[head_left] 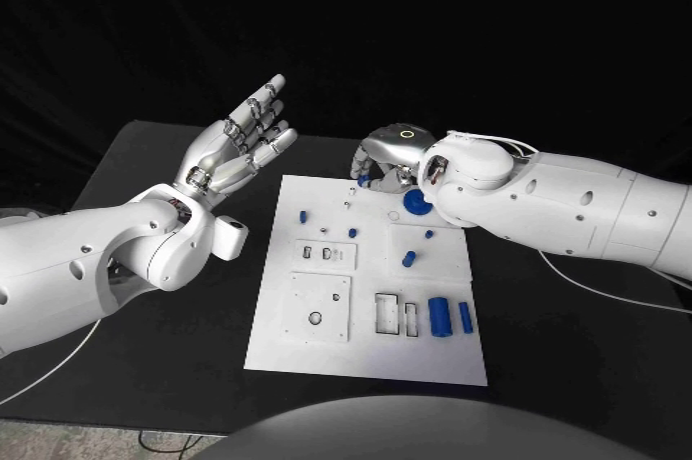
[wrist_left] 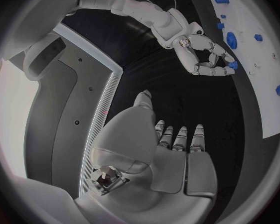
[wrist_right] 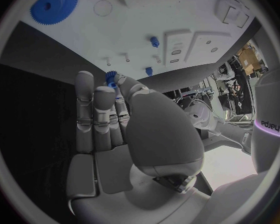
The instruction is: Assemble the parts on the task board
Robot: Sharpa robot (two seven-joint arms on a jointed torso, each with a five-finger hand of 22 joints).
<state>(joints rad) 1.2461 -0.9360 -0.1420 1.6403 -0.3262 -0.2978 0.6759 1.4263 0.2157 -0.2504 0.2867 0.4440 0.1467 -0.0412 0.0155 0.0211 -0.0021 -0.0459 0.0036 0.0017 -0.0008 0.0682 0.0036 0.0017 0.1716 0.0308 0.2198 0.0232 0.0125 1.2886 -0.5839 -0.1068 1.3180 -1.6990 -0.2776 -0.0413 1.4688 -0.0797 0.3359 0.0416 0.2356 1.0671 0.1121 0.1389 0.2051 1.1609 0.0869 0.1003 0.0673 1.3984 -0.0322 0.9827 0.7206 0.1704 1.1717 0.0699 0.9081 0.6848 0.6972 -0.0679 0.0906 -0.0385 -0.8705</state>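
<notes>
The white task board [head_left: 375, 355] lies in the middle of the black table. My right hand [head_left: 387, 155] hovers at the board's far edge and pinches a small blue gear [wrist_right: 110, 77] at its fingertips, close to two thin pins [wrist_right: 117, 59]. A large blue gear [head_left: 418, 202] lies flat on the board just beside that hand. My left hand [head_left: 245, 140] is raised above the table to the left of the board, fingers spread, holding nothing. From the left wrist view, the right hand [wrist_left: 205, 55] shows the blue piece [wrist_left: 232, 64] in its fingers.
Small blue pegs [head_left: 303, 217] [head_left: 410, 258] stand on the board's middle. Two blue cylinders [head_left: 453, 317] lie by rectangular slots near the front right. A raised white block with holes [head_left: 320, 307] sits at the front left. Bare black table [head_left: 159, 320] surrounds the board.
</notes>
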